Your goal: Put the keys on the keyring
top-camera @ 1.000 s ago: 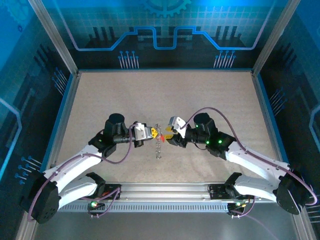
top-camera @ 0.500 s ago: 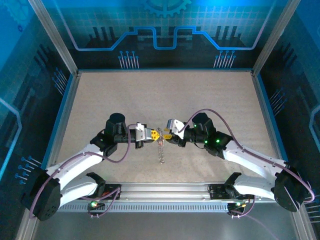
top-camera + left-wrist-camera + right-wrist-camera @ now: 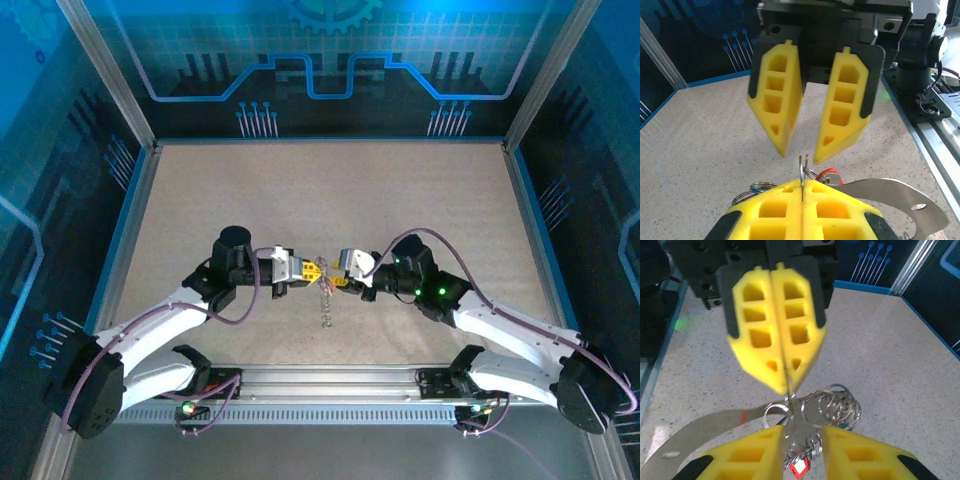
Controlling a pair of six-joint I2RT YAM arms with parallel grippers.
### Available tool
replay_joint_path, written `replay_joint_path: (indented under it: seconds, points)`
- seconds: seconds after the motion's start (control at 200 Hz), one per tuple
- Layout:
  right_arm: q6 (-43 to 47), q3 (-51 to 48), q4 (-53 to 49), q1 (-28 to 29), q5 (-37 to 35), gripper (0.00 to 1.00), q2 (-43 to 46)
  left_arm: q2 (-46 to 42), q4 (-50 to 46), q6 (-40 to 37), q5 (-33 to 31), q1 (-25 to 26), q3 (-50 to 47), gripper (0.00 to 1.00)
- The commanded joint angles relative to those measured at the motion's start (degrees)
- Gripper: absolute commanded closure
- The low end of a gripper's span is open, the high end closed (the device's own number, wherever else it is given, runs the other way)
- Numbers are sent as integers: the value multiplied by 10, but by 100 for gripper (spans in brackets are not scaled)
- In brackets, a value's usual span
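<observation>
My left gripper (image 3: 313, 270) (image 3: 803, 184) is shut on the thin edge of the keyring (image 3: 803, 170), which stands upright out of its tips. From that ring a bunch of silvery rings (image 3: 832, 405) (image 3: 324, 300) hangs above the table. A key with a red head (image 3: 799, 469) (image 3: 829, 175) dangles among them. My right gripper (image 3: 338, 279) (image 3: 800, 432) faces the left one tip to tip. Its fingers (image 3: 757, 450) stand apart just short of the hanging rings and the red key. I see an empty gap between the fingers.
A flat silver metal tag (image 3: 705, 432) (image 3: 900, 192) sticks out from the ring bunch toward the near side. Speckled beige tabletop (image 3: 330, 190) stretches behind the grippers. The aluminium rail (image 3: 330, 380) and arm bases lie along the near edge.
The right gripper has shifted only slightly, its fingers just short of the hanging rings, with its jaws narrower. The left gripper stayed shut on the ring.
</observation>
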State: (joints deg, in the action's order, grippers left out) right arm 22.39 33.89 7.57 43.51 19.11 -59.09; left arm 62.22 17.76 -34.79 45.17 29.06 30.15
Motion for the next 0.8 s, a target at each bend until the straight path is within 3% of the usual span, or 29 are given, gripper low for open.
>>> replay_joint_path:
  seconds: [0.0, 0.175, 0.45, 0.79]
  points:
    - [15, -7, 4, 8, 13, 73, 16, -2, 26, -3, 36, 6, 1, 100]
    - [24, 12, -11, 11, 12, 73, 11, 10, -36, -44, 70, 6, 23, 100]
    - [45, 32, -29, 26, 14, 82, -12, 12, 27, -8, 70, 8, 6, 100]
    - [56, 5, -40, 31, 8, 73, 31, 7, 30, -8, 66, 8, 3, 100]
